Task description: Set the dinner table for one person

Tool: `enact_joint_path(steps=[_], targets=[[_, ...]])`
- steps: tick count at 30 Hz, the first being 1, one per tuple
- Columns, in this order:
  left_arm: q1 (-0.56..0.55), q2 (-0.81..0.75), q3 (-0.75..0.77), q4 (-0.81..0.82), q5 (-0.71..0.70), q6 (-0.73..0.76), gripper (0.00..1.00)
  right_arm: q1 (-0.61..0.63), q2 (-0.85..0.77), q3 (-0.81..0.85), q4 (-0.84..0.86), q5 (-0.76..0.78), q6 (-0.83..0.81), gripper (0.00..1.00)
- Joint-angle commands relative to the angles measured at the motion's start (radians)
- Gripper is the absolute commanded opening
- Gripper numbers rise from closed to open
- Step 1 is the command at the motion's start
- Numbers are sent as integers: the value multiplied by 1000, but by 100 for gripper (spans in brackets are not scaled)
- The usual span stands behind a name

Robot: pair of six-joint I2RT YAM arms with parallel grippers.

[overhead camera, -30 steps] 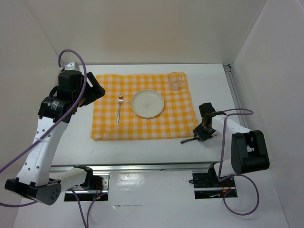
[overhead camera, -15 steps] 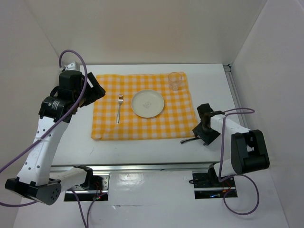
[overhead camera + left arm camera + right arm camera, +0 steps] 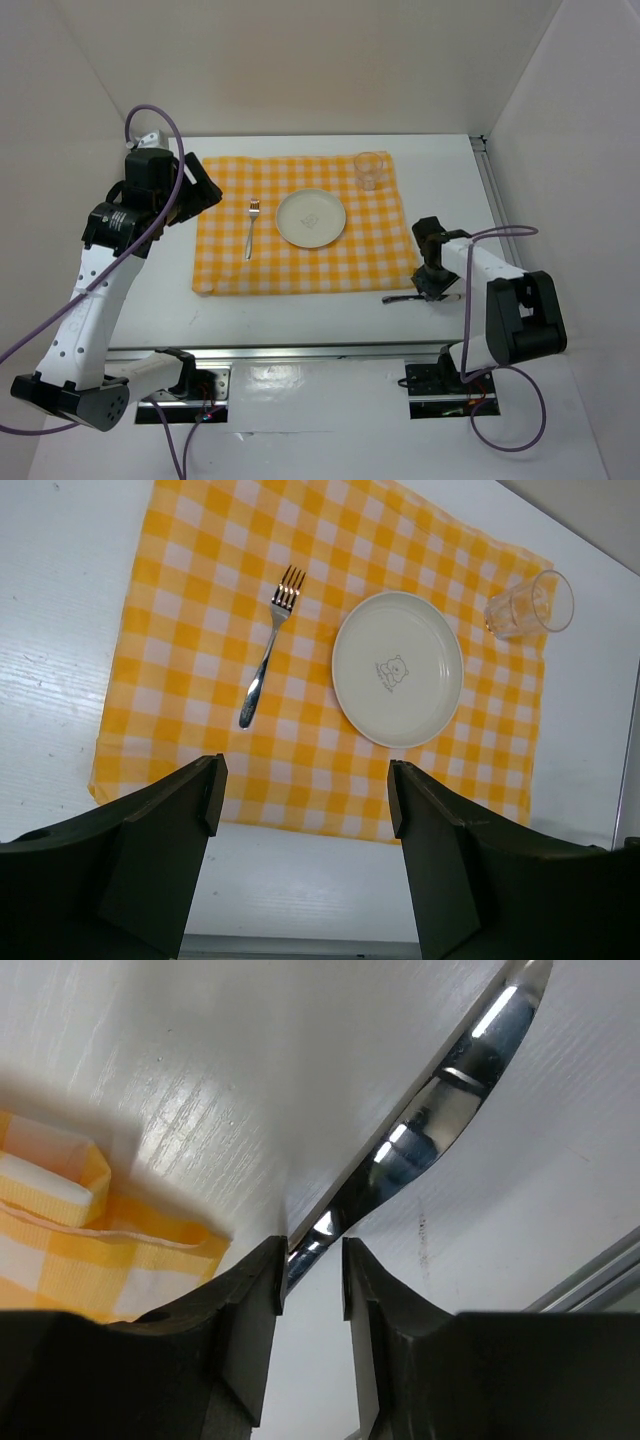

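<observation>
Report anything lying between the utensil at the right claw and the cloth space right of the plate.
Nothing visible blocks it. The metal utensil lies on the dinner table off the cloth's near-right corner; the checks right of the plate are bare, the glass farther back.

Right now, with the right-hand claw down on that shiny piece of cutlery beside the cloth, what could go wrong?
1. The right gripper is open around the metal utensil at its narrow neck, flat on the dinner table. The utensil could slip or swing when lifted.
2. The checked cloth has a folded corner close beside that gripper. It might snag and drag the plate and glass.
</observation>
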Motion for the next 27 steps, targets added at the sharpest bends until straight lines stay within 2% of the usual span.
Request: enact_joint_path(steps=[1,2,3,7,12,18,23,27], targets=[[5,-2,21,28,1,10,83,17,-42,12,-20,33,-45,41],[5,-2,21,28,1,10,83,17,-42,12,4,22,-73,44],[5,-2,21,28,1,10,83,41,-42,23,16,22,-83,52],[5,-2,21,28,11,10,83,78,-41,49,-20,22,-54,68],[5,-2,30,28,11,10,83,115,-31,43,-42,-15,-3,68],[5,-2,30,28,11,10,83,115,-16,-3,20,-68,6,63],[5,-2,41,28,0,19,83,115,51,-17,56,-68,17,54],[5,-2,41,19,0,19,83,115,85,-26,69,-68,32,53]])
